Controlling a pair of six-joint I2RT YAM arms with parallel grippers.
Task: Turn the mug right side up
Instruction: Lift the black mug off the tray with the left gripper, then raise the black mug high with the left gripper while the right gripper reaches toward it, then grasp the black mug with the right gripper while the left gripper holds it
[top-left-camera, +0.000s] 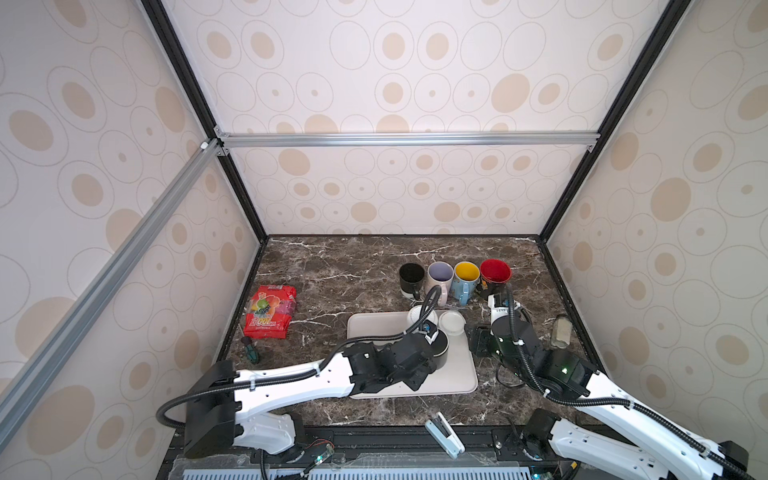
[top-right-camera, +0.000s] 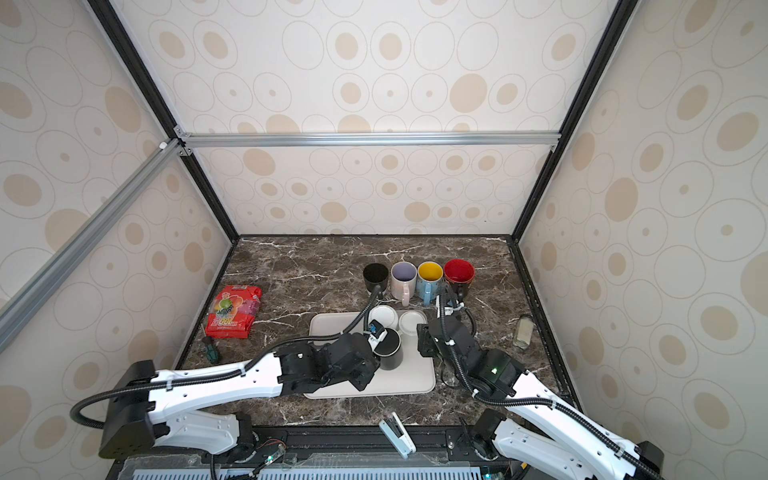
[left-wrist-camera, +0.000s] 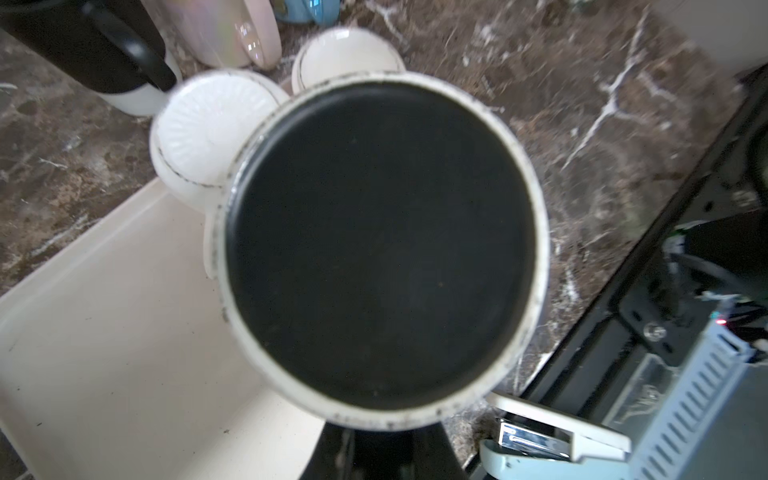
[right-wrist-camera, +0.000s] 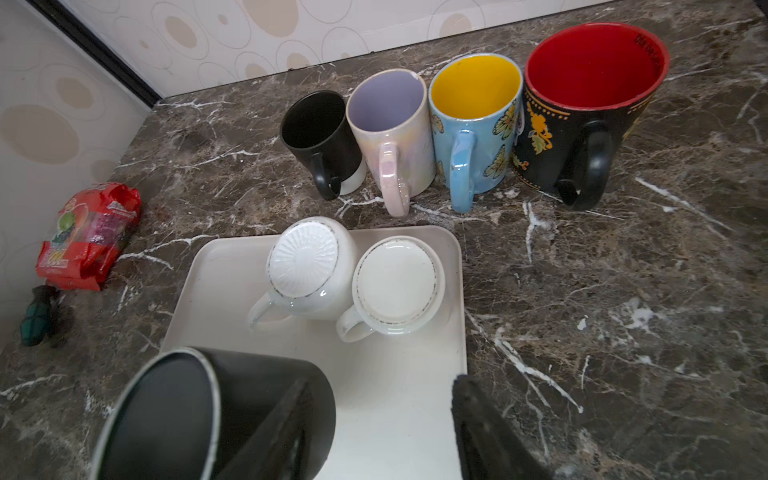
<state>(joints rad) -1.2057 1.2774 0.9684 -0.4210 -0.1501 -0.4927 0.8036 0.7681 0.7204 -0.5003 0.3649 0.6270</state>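
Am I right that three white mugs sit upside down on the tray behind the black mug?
Not quite: two white mugs, not three, sit upside down on the tray behind the black mug, as the right wrist view shows.

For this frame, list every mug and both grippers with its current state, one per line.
Black mug with white base ring: upside down, tilted over the beige tray.
Two white mugs: upside down on tray.
Black, lilac, blue-yellow, red-lined mugs: upright on the counter.
Left gripper: shut on black mug.
Right gripper: open.
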